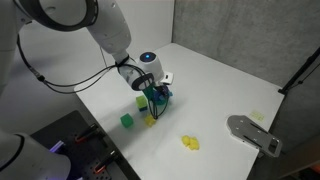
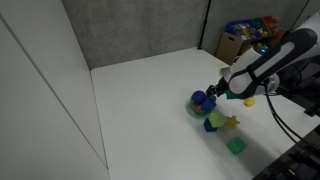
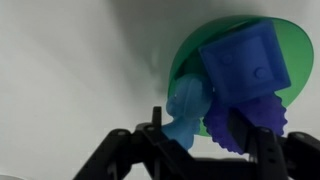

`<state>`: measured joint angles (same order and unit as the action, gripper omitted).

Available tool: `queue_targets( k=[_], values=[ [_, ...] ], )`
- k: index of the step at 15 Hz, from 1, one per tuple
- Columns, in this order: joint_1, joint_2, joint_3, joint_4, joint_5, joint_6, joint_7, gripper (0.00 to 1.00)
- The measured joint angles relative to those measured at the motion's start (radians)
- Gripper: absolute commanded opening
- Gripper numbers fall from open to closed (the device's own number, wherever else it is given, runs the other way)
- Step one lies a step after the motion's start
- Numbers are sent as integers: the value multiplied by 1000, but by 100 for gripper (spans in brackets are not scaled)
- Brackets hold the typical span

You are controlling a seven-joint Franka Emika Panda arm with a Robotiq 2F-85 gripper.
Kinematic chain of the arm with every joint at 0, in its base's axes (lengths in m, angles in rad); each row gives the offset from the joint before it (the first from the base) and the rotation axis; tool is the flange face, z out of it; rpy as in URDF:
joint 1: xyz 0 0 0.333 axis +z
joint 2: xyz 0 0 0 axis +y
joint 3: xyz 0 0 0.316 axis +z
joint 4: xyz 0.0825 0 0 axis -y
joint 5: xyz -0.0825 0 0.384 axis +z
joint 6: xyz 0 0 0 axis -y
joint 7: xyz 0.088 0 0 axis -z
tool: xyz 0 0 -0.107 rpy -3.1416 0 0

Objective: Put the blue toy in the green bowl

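Surface [image 2: 140, 100]: plain white.
Room: grey walls [image 2: 130, 30]; box [image 2: 245, 38] of packets, upper right, print unreadable.
My hand [image 3: 204, 128]: over the green bowl; I cannot tell whether it pinches.

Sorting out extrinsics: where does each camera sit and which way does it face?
Exterior view: high, beside the white table, looking down; arm enters upper left, gripper mid-table.
Exterior view: over the table's near side, facing the grey wall; arm enters from right, green cube nearest.
Wrist view: behind the fingers, looking down on green bowl and blue toy.
Shared: both exterior views show gripper and green cube.
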<state>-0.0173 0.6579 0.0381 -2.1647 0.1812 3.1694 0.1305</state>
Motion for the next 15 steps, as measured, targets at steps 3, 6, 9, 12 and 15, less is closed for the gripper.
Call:
queue_targets(
  k=[3, 6, 9, 12, 15],
  values=[
    [-5, -1, 13, 0, -5, 21, -7, 100],
    [-18, -10, 32, 0, -12, 30, -10, 100],
    [-62, -43, 88, -1, -12, 28, -11, 100],
    [-120, -104, 152, -5, -12, 3, -17, 100],
    [-179, -184, 206, -21, -11, -64, -31, 100]
  ],
)
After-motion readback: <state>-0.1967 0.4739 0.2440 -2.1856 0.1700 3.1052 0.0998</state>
